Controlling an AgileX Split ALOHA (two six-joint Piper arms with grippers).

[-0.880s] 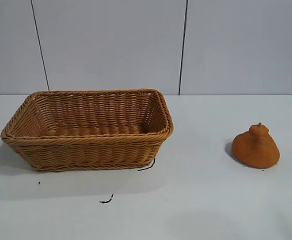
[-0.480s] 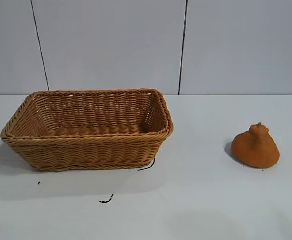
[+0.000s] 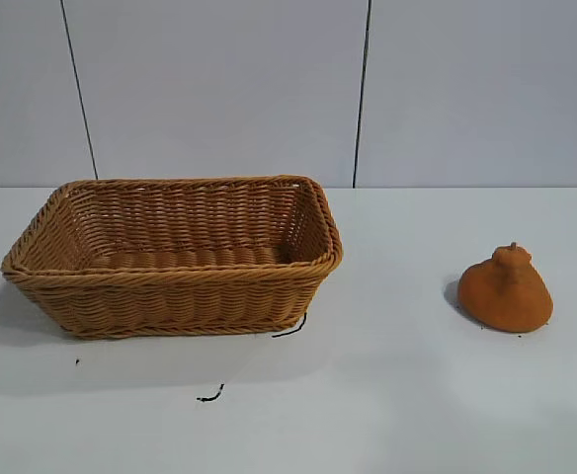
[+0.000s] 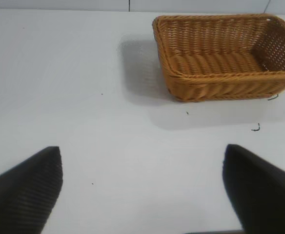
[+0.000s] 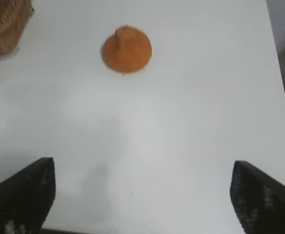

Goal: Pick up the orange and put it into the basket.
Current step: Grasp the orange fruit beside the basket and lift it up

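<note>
The orange (image 3: 505,289), dull orange with a knobby top, lies on the white table at the right in the exterior view. It also shows in the right wrist view (image 5: 127,49), well ahead of my right gripper (image 5: 142,183), which is open and empty over bare table. The tan wicker basket (image 3: 175,279) stands at the left, empty inside. In the left wrist view the basket (image 4: 220,85) is far ahead of my left gripper (image 4: 142,170), which is open and empty. Neither arm shows in the exterior view.
Small black scraps lie on the table by the basket's front right corner (image 3: 290,328) and in front of it (image 3: 209,395). A grey panelled wall (image 3: 288,89) closes the back. The table's edge (image 5: 279,73) shows in the right wrist view.
</note>
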